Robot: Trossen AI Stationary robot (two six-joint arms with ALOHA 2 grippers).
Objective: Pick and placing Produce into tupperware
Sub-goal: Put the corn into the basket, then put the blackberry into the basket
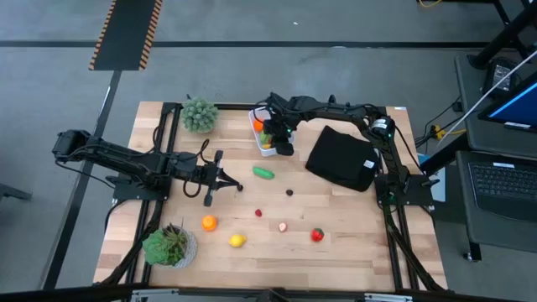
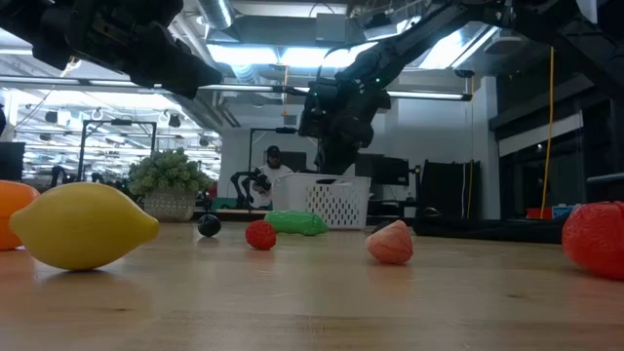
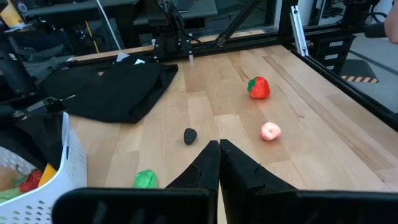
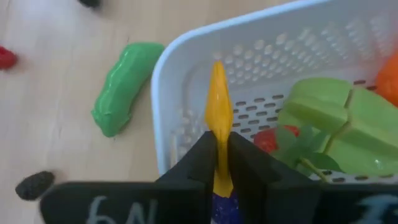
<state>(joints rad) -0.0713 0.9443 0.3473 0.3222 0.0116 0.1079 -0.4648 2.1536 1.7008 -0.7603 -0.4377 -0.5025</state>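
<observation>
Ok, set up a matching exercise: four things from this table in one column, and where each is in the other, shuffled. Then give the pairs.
Things
1. yellow lemon
2. green pickle-shaped piece
3. thin yellow piece
4. black cloth

Places
A. lying on the wood just beside the white tub
B. between the right gripper's fingers, over the tub
C. near the table's front edge, beside the orange
D. spread on the table to the right of the tub, in the high view

Pairs: 1-C, 2-A, 3-B, 4-D
</observation>
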